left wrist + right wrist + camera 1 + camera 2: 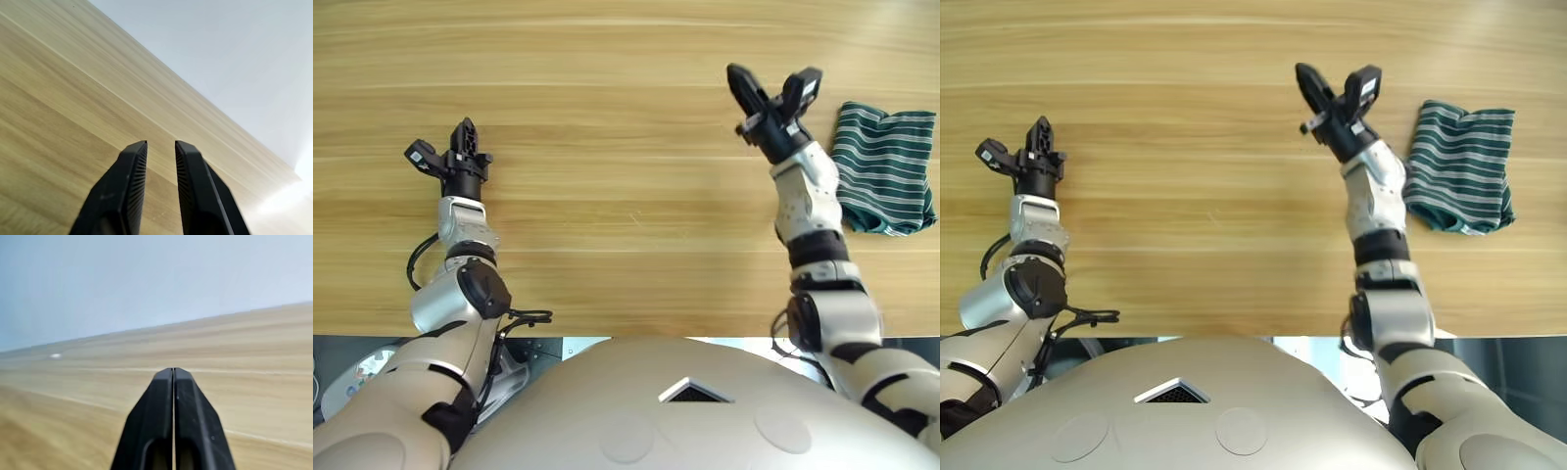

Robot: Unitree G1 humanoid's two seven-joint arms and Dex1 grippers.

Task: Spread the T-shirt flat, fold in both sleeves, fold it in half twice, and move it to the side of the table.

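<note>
Left eye view shows the T-shirt (883,166), dark green with thin pale stripes, lying folded into a compact bundle at the right side of the wooden worktop (607,196). The right gripper (173,374) is just left of the T-shirt and slightly farther out, not touching the cloth. In the right wrist view its two black fingers are pressed together with nothing between them. The left gripper (161,147) is over the left part of the worktop, well apart from the T-shirt. Its ribbed fingers (133,171) stand a narrow gap apart and hold nothing, with bare wood grain beyond them.
</note>
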